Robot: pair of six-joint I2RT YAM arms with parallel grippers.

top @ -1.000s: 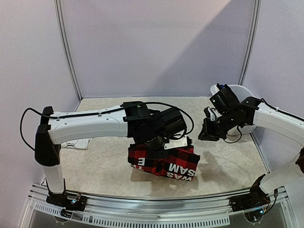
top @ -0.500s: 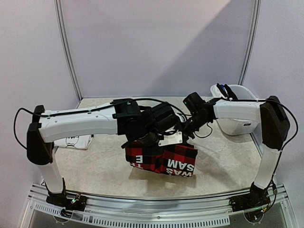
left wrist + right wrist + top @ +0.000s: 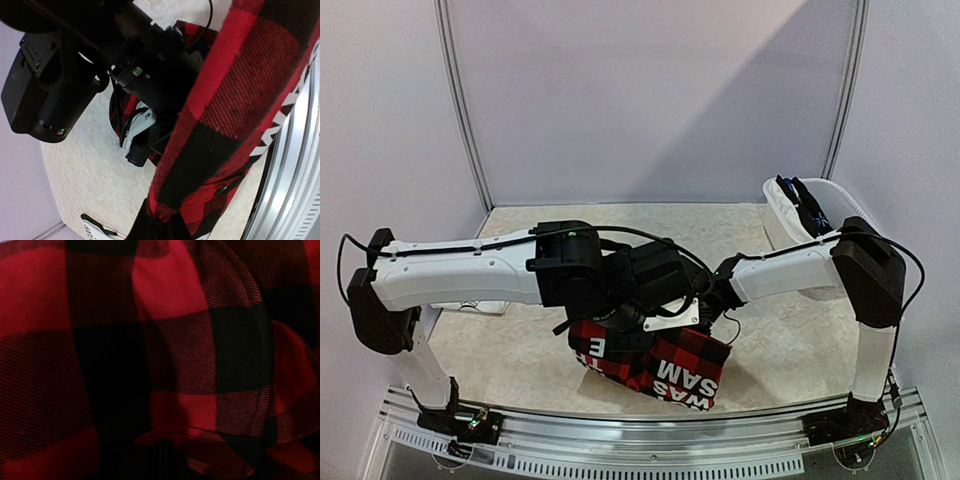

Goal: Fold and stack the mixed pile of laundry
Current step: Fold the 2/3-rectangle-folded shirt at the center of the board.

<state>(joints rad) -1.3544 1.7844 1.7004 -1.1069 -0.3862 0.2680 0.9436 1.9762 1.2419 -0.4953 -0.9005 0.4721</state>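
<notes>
The red-black plaid garment with white lettering (image 3: 665, 362) hangs in a bunch just above the table's near middle. My left gripper (image 3: 632, 326) is shut on a gathered corner of the plaid (image 3: 162, 212). My right gripper (image 3: 712, 300) presses into the garment's upper right edge. In the right wrist view the plaid (image 3: 170, 340) fills the frame, and a fold of it curls over the shut right gripper (image 3: 165, 455). A white T-shirt with black print (image 3: 470, 303) lies flat at the left, partly hidden under the left arm.
A white plastic tub (image 3: 782, 222) stands at the back right with dark and blue clothes (image 3: 810, 212) in it. The metal rail of the table's near edge (image 3: 650, 445) runs just below the hanging plaid. The right arm's elbow (image 3: 865, 270) stands high at the right.
My right arm swung in from the right to the plaid's upper edge and its jaws shut. My left arm drew the plaid slightly toward the near edge and left.
</notes>
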